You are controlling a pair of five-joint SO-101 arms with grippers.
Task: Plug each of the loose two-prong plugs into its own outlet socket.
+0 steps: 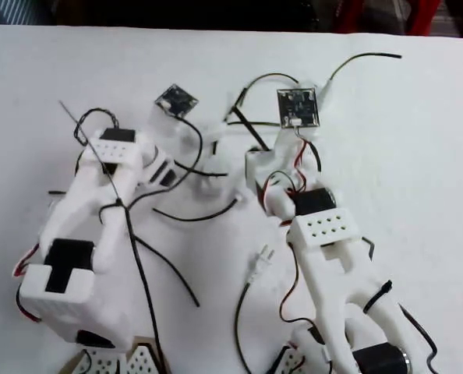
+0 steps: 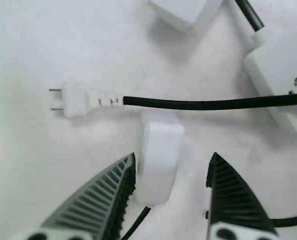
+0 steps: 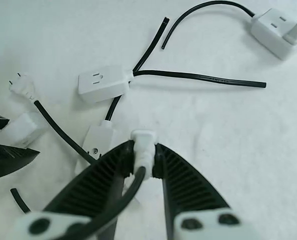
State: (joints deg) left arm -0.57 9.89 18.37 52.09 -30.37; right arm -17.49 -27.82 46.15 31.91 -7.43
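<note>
White tabletop [image 1: 418, 156], dark strip of room past its far edge. Hidden bits first: in the high view both hands sit under their wrist cameras, so the fingertips can't be made out there.

Left hand [image 2: 172, 160] is spread, fingers either side of a white block [image 2: 158, 150] on the tabletop. One finger is just beside it, the other apart. The block's end face is out of sight, so I can't tell if it's a socket or a plug body.

Just past the block lies a loose two-prong plug [image 2: 71, 100], flat, both prongs bare, its black cord running off frame.

Right hand [image 3: 144, 147] is pinching a white plug [image 3: 143, 137] at the fingertips, with the cord running back between the fingers. Its prongs are hidden.

Ahead of it an outlet socket [image 3: 102, 82] lies with its slots facing the camera, untouched. A second socket [image 3: 271, 30] sits farther off at the frame corner, with something white against it, cut off, can't identify. The marks I can make out on the white bodies include the slots and a round spot.

Another loose plug [image 1: 260, 263] lies between the arms, near the right one.

Widest open stretch is right of the right arm and along the far edge. The middle is crossed by black cords [image 3: 198, 76].
</note>
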